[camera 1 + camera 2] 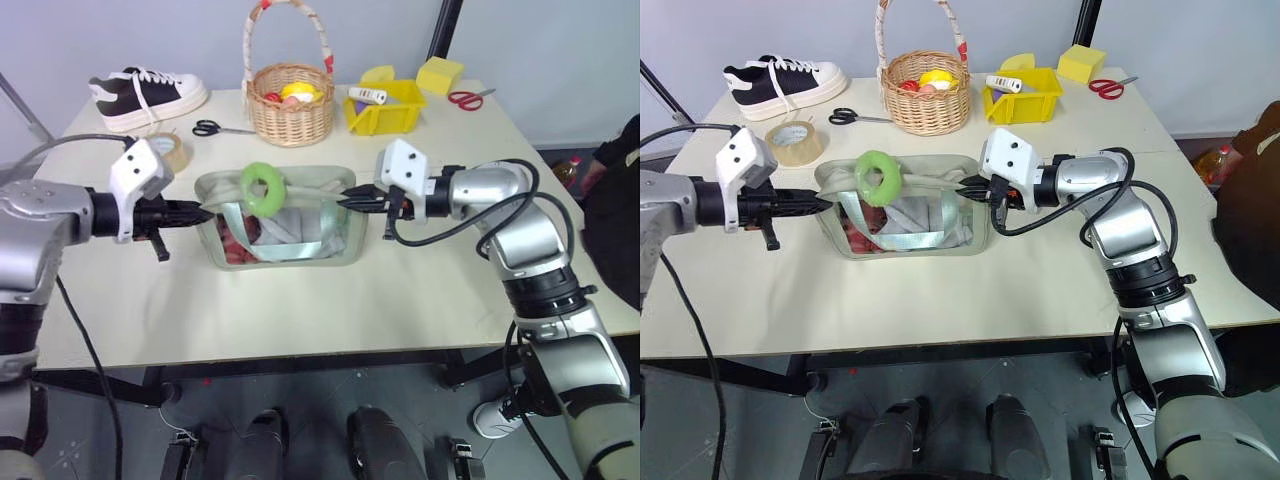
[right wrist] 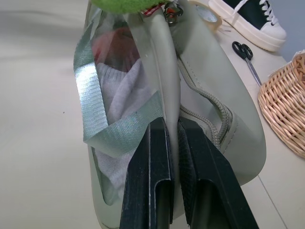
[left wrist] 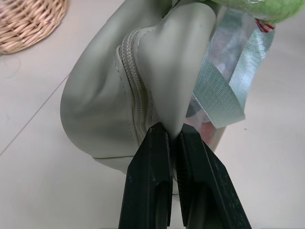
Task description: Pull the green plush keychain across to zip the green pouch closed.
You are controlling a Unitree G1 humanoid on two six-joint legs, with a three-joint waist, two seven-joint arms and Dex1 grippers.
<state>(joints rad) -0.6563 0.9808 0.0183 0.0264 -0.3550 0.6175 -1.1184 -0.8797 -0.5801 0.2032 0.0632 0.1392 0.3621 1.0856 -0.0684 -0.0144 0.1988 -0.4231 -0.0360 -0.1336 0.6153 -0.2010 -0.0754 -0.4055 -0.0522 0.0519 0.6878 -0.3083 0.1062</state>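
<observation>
Looks like a robot test room: plain table (image 1: 420, 290) with a shoe (image 1: 148, 97), basket (image 1: 291, 115), yellow bin (image 1: 385, 110), scissors (image 1: 221, 128).

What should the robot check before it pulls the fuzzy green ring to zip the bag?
1. Left gripper shut on the pouch end: ok.
2. Right gripper shut on the other end: ok.
3. Keychain free to grab: ok, but no gripper is free.
4. Zipper open: ok, teeth apart in the right wrist view.
5. Strap clear of the zipper: cannot tell.
6. Basket out of the way: ok.
</observation>
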